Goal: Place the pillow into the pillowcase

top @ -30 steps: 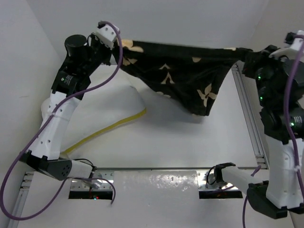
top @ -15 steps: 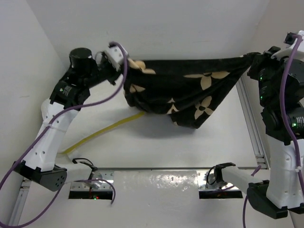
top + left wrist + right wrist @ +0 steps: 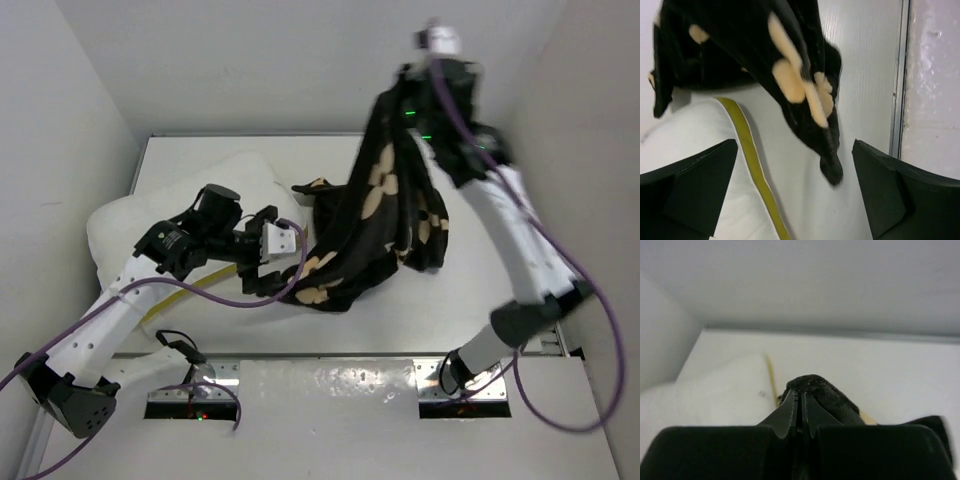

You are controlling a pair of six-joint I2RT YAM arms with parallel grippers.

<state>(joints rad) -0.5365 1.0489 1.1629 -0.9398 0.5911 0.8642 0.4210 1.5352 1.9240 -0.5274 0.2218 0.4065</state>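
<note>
Right fingers (image 3: 787, 416) pinch the pillowcase (image 3: 380, 215) high (left fingers (image 3: 697, 185) spread above pillow (image 3: 687, 137)).

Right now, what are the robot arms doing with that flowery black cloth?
The right gripper is raised high, shut on the pillowcase, which hangs down to the table. The left gripper is open and empty, low by the pillow. The pillow lies at the left, not yet inside.

The pillowcase (image 3: 385, 215) was black with big beige flowers. The pillow (image 3: 130, 222) was white with a yellow band.
</note>
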